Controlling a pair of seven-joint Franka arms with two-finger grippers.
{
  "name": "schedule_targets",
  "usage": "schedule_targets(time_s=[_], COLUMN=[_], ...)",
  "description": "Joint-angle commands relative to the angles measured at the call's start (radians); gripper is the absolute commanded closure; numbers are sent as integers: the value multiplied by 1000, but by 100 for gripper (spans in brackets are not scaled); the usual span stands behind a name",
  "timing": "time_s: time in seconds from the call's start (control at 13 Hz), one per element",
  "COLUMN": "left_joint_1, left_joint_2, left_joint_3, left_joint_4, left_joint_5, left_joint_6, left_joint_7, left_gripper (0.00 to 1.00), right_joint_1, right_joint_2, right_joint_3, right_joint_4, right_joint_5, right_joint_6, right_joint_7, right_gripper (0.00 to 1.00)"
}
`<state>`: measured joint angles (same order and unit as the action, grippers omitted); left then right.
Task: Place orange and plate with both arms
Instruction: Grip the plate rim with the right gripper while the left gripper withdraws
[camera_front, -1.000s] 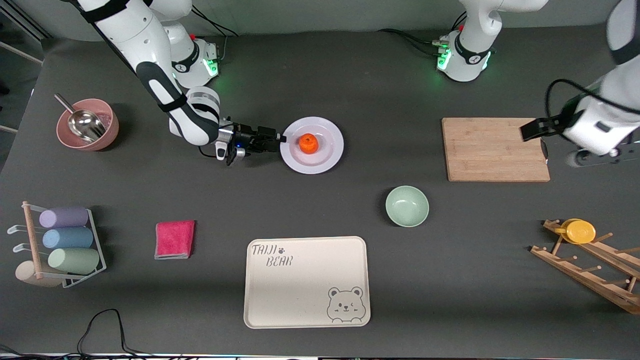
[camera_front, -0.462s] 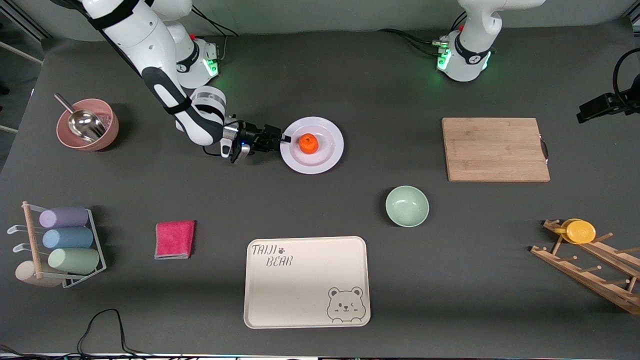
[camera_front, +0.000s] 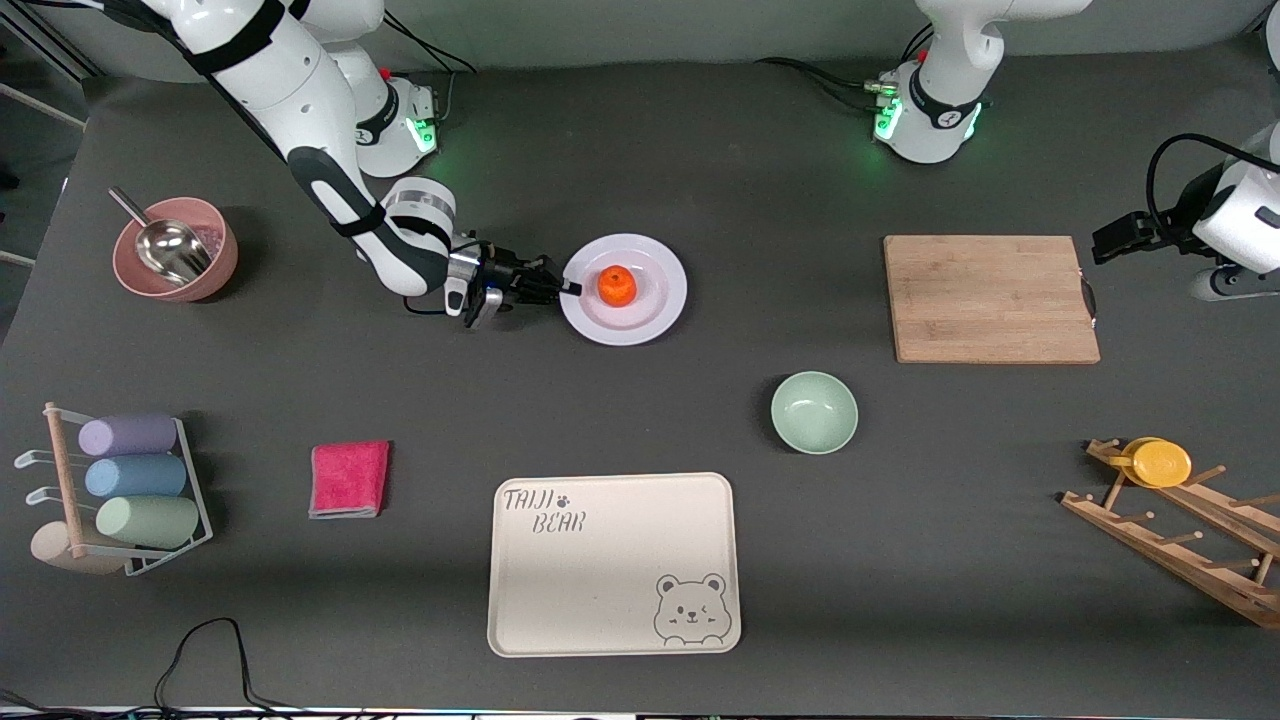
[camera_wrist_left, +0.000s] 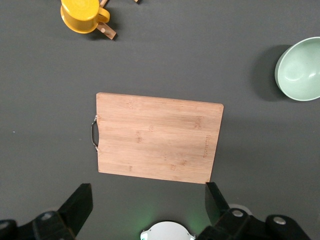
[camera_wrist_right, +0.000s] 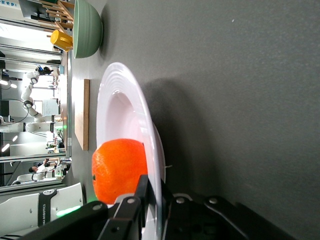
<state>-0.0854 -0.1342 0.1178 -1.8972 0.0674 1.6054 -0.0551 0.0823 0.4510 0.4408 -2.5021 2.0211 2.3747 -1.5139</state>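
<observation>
The pale plate (camera_front: 650, 312) lies on the dark table with the orange (camera_front: 617, 286) resting at its middle. My right gripper (camera_front: 570, 288) reaches in low from the right arm's end and is shut on the plate's rim. In the right wrist view one finger lies over the rim (camera_wrist_right: 125, 100) beside the orange (camera_wrist_right: 117, 170) and the other under it, the right gripper (camera_wrist_right: 159, 200) pinching the edge. My left gripper (camera_wrist_left: 146, 205) hangs open and empty, high above the table by the cutting board (camera_wrist_left: 157, 137).
A wooden cutting board (camera_front: 990, 298) lies toward the left arm's end. A mint-green bowl (camera_front: 814, 411) and a beige bear tray (camera_front: 613, 564) sit nearer the camera. Also here are a pink bowl with a scoop (camera_front: 175, 248), a red cloth (camera_front: 349, 478), a cup rack (camera_front: 120, 490) and a wooden rack with a yellow cup (camera_front: 1160, 462).
My right gripper has closed its fingers onto the plate's rim. The left arm swung out past the table's end and has come partly back beside the cutting board.
</observation>
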Motion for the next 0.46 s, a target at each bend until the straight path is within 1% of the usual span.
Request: schedule_targets(time_s=[0.0,0.15,0.38], left_joint_1=[-82,-80,-73], left_joint_2=[5,34,82], left_joint_3=[65,65,62], left_joint_4=[15,58,124], left_joint_5=[15,15,18], left_joint_6=[11,1,-70], left_joint_7=[1,9,18], left_gripper=[0,0,0], right_joint_1=[-3,-3,-3], right_joint_2=[18,17,-3], right_joint_3=[7,9,13], right_joint_4=[22,35,63], right_joint_5=[31,31,31], right_joint_6=[17,17,17], right_joint_7=[-22,3,75], right_gripper=[100,100,100])
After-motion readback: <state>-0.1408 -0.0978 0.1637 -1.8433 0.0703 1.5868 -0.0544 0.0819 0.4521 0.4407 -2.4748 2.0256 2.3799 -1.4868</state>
